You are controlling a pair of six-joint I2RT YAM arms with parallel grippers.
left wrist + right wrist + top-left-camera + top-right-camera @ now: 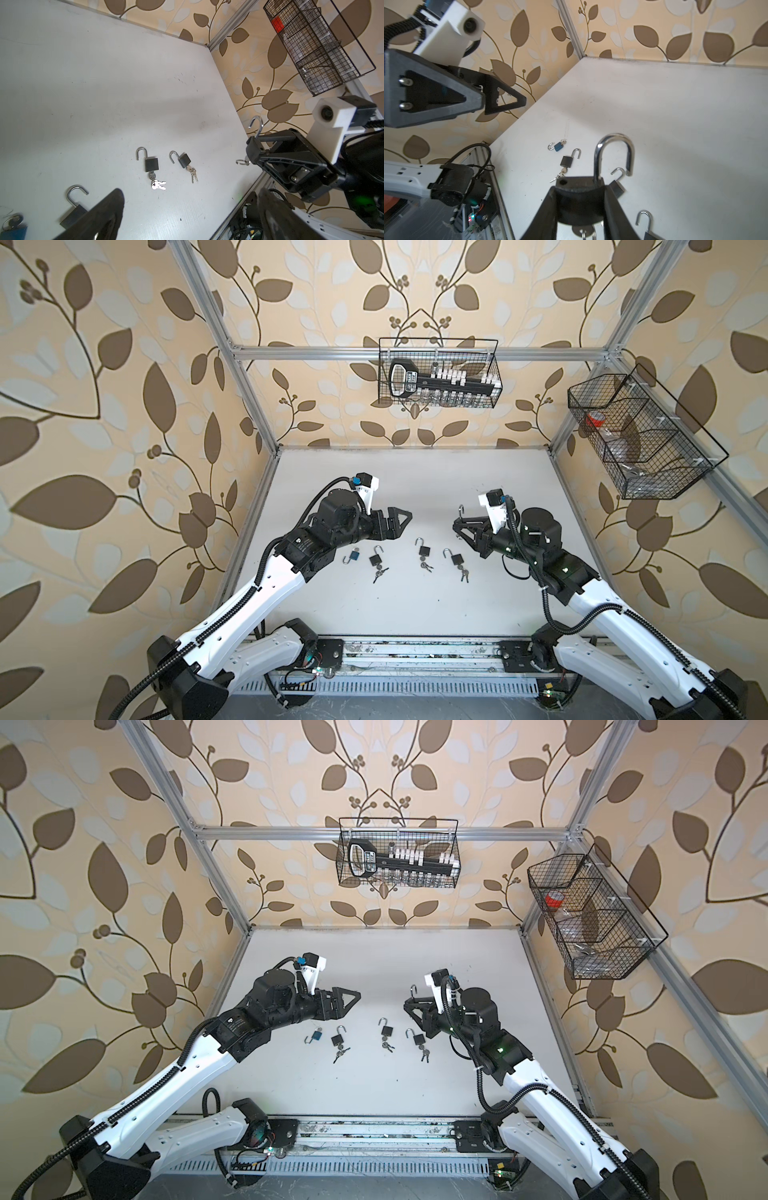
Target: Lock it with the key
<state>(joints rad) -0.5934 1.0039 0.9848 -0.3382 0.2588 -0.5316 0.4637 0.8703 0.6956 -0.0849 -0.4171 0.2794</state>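
While hanging clear above the white tabletop (415,472), on the right side of the cell, the black padlock with a silver shackle (581,207) is sitting clamped by its body in the right gripper (579,188). Its shackle is standing swung open, free end out of its hole. A silver key ring (241,162) is dangling beneath the body; the key itself is mostly hidden.

The left gripper (402,522) is hovering opposite, jaws spread wide, grasping nothing, well apart from the lock.

Below and between the two, four more padlocks are lying in a row, all shackles open: a small blue padlock (353,556) at the left end, then a left black padlock (375,560), a middle black padlock (424,550) and a right black padlock (456,559), each black one trailing keys toward the near edge.

A black wire basket (436,340) is hanging on the back rail, a second wire basket (648,481) on the right wall.
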